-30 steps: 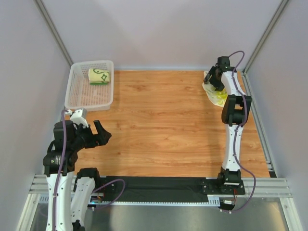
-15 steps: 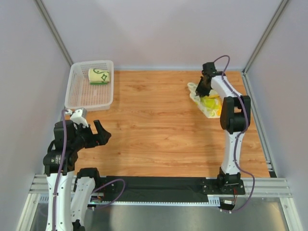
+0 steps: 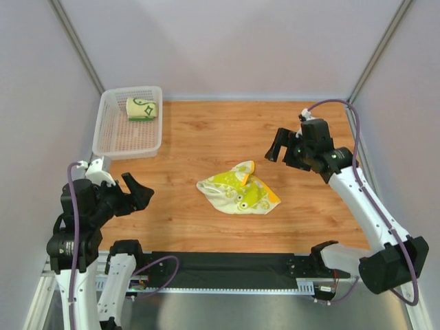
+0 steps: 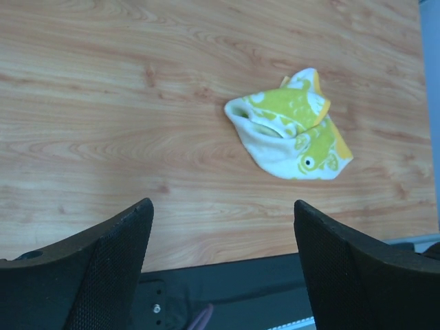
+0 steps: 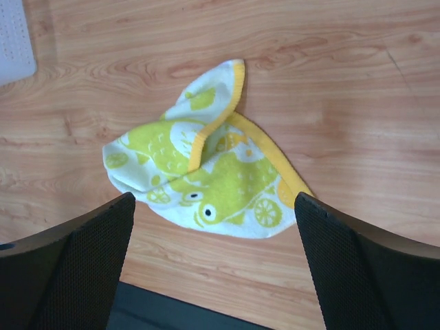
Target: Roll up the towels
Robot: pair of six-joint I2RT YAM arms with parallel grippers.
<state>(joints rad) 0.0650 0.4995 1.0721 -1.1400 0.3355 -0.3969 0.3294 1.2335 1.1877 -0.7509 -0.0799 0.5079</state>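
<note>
The yellow towel (image 3: 237,192) lay crumpled mid-tabletop (image 3: 206,137), one corner folded over. Rolled unflattened, it would probably bunch or skew. The left jaws and the right jaws stood wide apart and empty, clear of it. The green-lined towel (image 3: 142,109) sat rolled in the basket (image 3: 117,148). The yellow towel's inner folds were hidden.

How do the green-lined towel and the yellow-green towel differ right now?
The cream towel with dark green lines is rolled; the yellow-green blotched, orange-edged towel lies crumpled. The first sits in the white mesh basket; the second on the wooden table. Both are small cloths.
</note>
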